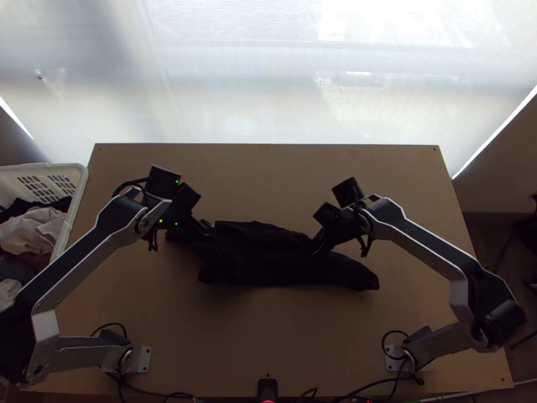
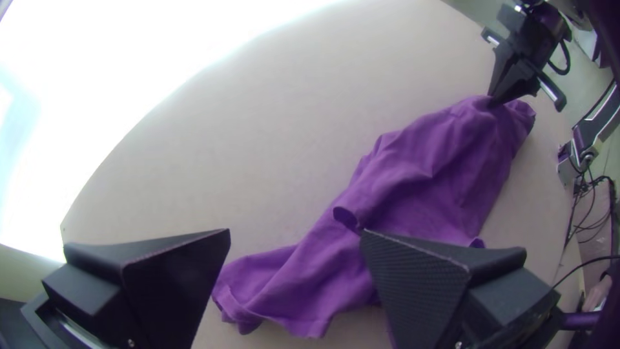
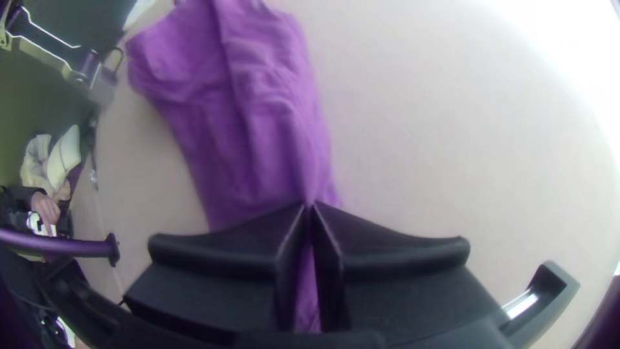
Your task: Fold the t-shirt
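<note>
Currently on the table (image 1: 268, 336): the t-shirt (image 1: 268, 258), lying crosswise in a long, uneven, rumpled strip; layered, but how many times it is folded I cannot tell.
Left gripper (image 2: 295, 231): over the strip's left end, fingers spread wide, cloth lying beyond and between them; whether they touch it I cannot tell.
Right gripper (image 3: 309, 205): fingers pressed together, pinching a gather of cloth near the strip's right end; whether that is sleeve, hem or body is unclear.
Step in hand: probably securing both ends so the strip can be straightened before the next fold.
Left grip: best to go low, take every layer near the end, and close squarely, or the top layer may slide off alone.
Right grip: hold firm meanwhile, as an anchor.
Pull: gentle, outward, both sides level; a hard tug could skew the layers.
Curled edge (image 2: 347, 217): worth smoothing flat, since it would likely set a crease.
Progress: apparently partway, the neat packet not yet made.
</note>
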`<action>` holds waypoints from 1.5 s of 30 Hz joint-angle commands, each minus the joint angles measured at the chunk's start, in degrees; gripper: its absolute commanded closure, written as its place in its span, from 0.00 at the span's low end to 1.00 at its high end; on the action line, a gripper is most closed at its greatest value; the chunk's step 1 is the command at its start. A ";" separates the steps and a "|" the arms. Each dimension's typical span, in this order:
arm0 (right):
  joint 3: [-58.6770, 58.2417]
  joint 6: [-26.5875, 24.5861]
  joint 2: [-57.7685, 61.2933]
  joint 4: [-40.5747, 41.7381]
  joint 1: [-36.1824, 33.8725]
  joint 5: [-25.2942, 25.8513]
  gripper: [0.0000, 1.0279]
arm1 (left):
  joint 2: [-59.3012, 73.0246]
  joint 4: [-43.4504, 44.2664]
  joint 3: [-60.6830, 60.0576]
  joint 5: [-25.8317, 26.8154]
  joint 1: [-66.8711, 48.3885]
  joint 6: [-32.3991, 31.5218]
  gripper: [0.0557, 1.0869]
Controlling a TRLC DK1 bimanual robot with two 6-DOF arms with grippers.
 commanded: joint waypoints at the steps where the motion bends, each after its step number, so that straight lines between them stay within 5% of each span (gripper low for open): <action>1: -0.04 0.26 -8.46 -4.83 2.43 -2.49 0.97 | 4.33 0.41 2.04 0.20 -3.30 0.03 0.05; 10: 4.09 2.19 -18.04 -12.74 9.73 -2.66 0.97 | 14.79 -9.87 16.28 1.61 -10.77 1.88 0.05; 18: 3.56 3.60 -25.60 -18.89 10.96 -2.66 0.97 | 18.39 -11.54 13.29 5.21 -13.76 4.43 0.05; 25: 4.17 5.09 -28.94 -21.44 12.89 -3.63 0.97 | 19.71 -18.22 13.20 15.76 -17.27 4.87 0.62; 29: 7.25 5.53 -29.82 -21.44 13.59 -3.45 0.97 | 14.44 -23.85 20.06 17.34 -11.91 4.52 0.77; 38: 19.47 7.64 -28.50 -21.27 11.75 -3.10 0.97 | 5.47 -32.02 39.48 21.91 6.11 3.81 0.83; 45: 30.98 9.31 -24.72 -13.71 11.57 10.08 0.97 | 3.10 -32.11 52.49 21.91 16.65 3.46 0.83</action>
